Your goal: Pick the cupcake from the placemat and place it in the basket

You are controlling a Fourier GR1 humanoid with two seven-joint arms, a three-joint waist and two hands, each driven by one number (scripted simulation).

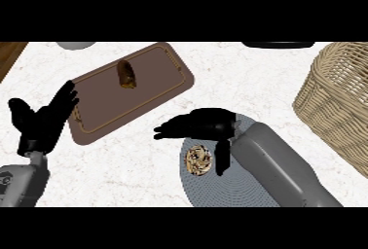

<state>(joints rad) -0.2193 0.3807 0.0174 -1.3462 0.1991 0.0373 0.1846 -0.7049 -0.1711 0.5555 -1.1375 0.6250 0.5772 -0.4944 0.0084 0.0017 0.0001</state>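
Right robot hand (201,124), fingers spread, hovers over cupcake (199,160) on placemat (215,192); it should drop squarely before closing.

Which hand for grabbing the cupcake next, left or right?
Right, most likely. The right hand is open over the placemat, right beside the cupcake, and the basket sits on that same side. The left hand rests open at the far left, beyond the tray.
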